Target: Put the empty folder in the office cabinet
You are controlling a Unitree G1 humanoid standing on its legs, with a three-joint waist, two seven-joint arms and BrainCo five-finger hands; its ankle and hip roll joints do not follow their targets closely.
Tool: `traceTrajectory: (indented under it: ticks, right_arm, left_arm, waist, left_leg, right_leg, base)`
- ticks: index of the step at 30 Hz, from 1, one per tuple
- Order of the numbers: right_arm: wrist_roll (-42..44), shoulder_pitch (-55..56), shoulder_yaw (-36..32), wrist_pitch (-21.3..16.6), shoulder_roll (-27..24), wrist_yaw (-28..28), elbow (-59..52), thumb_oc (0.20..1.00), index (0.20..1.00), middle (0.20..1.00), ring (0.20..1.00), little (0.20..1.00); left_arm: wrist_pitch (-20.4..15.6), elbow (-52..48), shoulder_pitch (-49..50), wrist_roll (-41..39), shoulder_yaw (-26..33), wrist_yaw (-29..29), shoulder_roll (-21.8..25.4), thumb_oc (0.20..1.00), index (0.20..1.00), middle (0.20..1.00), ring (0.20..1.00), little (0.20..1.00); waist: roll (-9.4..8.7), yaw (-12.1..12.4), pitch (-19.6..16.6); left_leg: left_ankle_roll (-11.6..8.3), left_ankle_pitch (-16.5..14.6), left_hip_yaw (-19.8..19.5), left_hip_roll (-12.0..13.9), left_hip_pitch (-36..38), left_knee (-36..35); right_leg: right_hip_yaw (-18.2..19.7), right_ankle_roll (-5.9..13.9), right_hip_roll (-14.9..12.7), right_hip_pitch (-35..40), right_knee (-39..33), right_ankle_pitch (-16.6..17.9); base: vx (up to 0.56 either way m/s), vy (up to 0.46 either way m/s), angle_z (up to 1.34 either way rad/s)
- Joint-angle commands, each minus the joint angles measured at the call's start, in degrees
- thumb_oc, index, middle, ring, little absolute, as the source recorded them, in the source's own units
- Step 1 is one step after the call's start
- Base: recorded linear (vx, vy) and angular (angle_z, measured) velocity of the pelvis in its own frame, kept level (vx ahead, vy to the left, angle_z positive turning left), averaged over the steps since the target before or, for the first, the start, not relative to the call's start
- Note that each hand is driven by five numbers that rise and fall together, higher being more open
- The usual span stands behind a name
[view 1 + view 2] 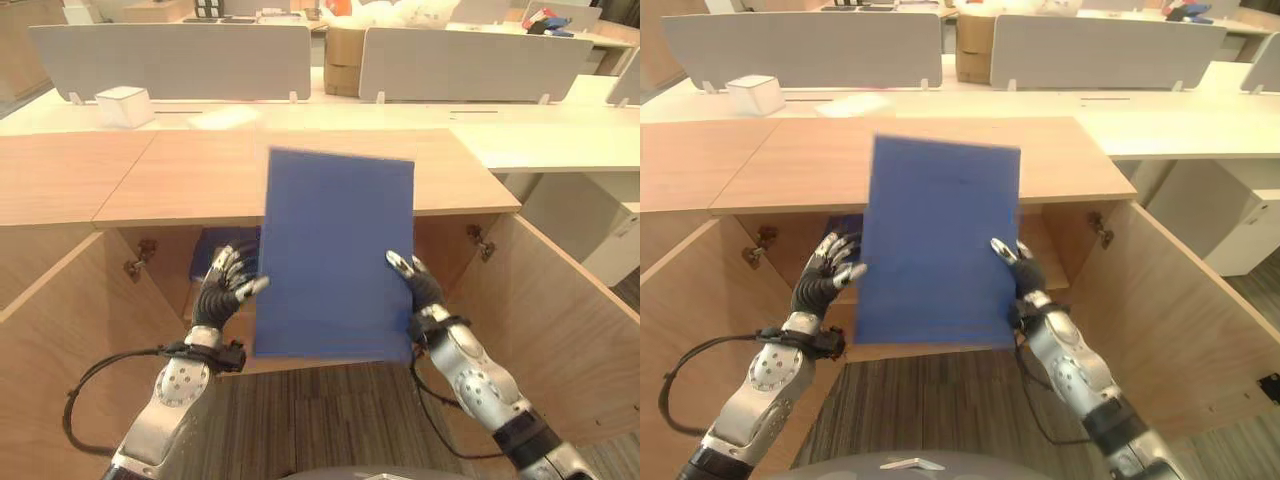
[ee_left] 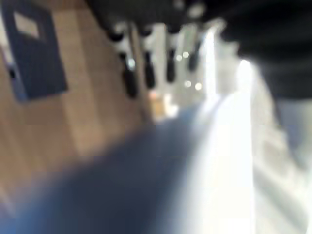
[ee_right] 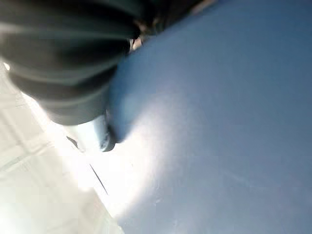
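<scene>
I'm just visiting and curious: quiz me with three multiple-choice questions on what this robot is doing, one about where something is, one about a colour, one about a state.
1. Where is the folder?
A. Lying on the cabinet top
B. Held up in front of the open cabinet
C. On the floor

2. What colour is the folder?
A. Red
B. Green
C. Blue

3. How do the cabinet doors stand?
A. Both swung open
B. Both closed
C. One open, one closed

Answers:
1. B, since the right hand holds it by its right edge before the cabinet opening.
2. C, as its whole face is plain blue in both eye views.
3. A, because the left door and the right door angle outward and show the inside, where another blue folder lies.
</scene>
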Motion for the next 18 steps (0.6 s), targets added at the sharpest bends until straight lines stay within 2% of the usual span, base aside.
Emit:
traceTrajectory:
  ticks: [1,2,3,5,7,9,13,16,18]
  right_arm:
    - [-5.86,2.27,-0.85,3.54,-6.39,7.82,1.63,0.2,0.2,0.2,0.2,0.2]
    - [-5.89,2.34,-0.84,3.53,-6.44,7.89,1.65,0.2,0.2,0.2,0.2,0.2]
    - [-7.22,3.31,2.15,5.48,-10.47,11.75,2.94,0.2,0.2,0.2,0.2,0.2]
    - [-8.56,2.44,5.86,6.45,-14.36,14.61,3.98,0.2,0.2,0.2,0.2,0.2]
    - [-8.51,1.28,8.0,6.53,-16.03,15.96,3.81,0.2,0.2,0.2,0.2,0.2]
    - [-8.06,-3.39,14.31,5.85,-18.86,17.88,3.92,0.2,0.2,0.2,0.2,0.2]
    - [-8.01,-7.92,18.44,4.26,-16.84,16.53,4.95,0.2,0.2,0.2,0.2,0.2]
    - [-8.17,-10.03,18.14,3.12,-13.2,14.49,6.99,0.2,0.2,0.2,0.2,0.2]
    - [-8.34,-11.65,16.8,2.02,-10.32,12.16,9.54,0.2,0.2,0.2,0.2,0.2]
  left_arm:
    - [-3.25,8.06,2.32,13.43,2.91,-1.4,5.37,1.0,1.0,1.0,1.0,1.0]
    - [-3.39,8.21,2.32,13.52,2.83,-1.34,5.28,1.0,1.0,1.0,1.0,1.0]
    - [-2.97,15.65,2.97,17.75,2.77,-1.21,6.1,1.0,1.0,1.0,1.0,1.0]
    - [-3.05,22.66,2.48,21.13,1.97,-0.79,6.89,1.0,1.0,1.0,1.0,1.0]
    - [-3.16,25.08,1.94,22.76,1.15,-0.12,7.38,1.0,1.0,1.0,1.0,1.0]
    - [-3.64,32.25,0.19,27.23,-1.7,2.27,7.4,1.0,1.0,1.0,1.0,1.0]
    - [-3.28,36.35,-1.12,29.86,-3.98,4.38,6.33,1.0,1.0,1.0,1.0,1.0]
    - [-2.56,38.93,-2.14,29.23,-4.04,5.9,5.12,1.0,1.0,1.0,1.0,1.0]
    - [-2.03,40.8,-3.72,27.83,-4.02,7.21,4.04,1.0,1.0,1.0,1.0,1.0]
  waist:
    - [-1.56,1.04,-0.54]
    - [-1.51,0.98,-0.6]
    - [-1.67,1.45,-0.46]
    - [-1.67,1.73,-0.33]
    - [-1.67,1.78,-0.28]
    - [-1.55,1.83,0.04]
    - [-1.43,1.84,0.56]
    - [-1.4,1.97,1.61]
    - [-1.24,2.26,3.58]
  left_leg:
    - [-1.97,-7.01,-1.05,1.4,0.8,0.29]
    - [-1.97,-7.04,-1.1,1.39,0.82,0.29]
    - [-2.11,-6.75,-1.22,1.37,0.6,0.29]
    - [-2.24,-6.57,-1.29,1.41,0.39,0.29]
    - [-2.27,-6.53,-1.24,1.41,0.37,0.29]
    - [-2.35,-6.44,-0.94,1.51,0.17,0.29]
    - [-2.36,-6.29,-0.54,1.64,-0.14,0.29]
    - [-2.4,-5.94,-0.42,1.73,-1.02,0.29]
    - [-2.4,-5.18,-0.36,1.8,-2.84,0.29]
  right_leg:
    - [-2.35,3.24,-3.23,-0.25,-0.08,-1.45]
    - [-2.41,3.25,-3.23,-0.21,-0.08,-1.48]
    - [-2.67,3.43,-3.31,-0.31,-0.1,-1.47]
    - [-2.91,3.6,-3.36,-0.53,-0.1,-1.48]
    - [-2.91,3.65,-3.35,-0.6,-0.1,-1.5]
    - [-2.71,3.77,-3.33,-0.97,-0.1,-1.54]
    - [-2.46,3.84,-3.28,-1.35,-0.1,-1.45]
    - [-2.4,3.97,-3.36,-2.23,-0.07,-1.16]
    - [-2.38,4.09,-3.45,-4.01,0.11,-0.59]
  base:
    - [-0.02,-0.001,0.18]
    - [-0.01,0.011,0.14]
    - [-0.02,0.012,0.12]
    - [-0.02,0.011,0.12]
    - [-0.02,0.011,0.06]
    - [-0.01,0.01,0.02]
    - [-0.01,0.003,-0.02]
    - [-0.04,-0.01,-0.04]
    - [-0.15,-0.022,-0.04]
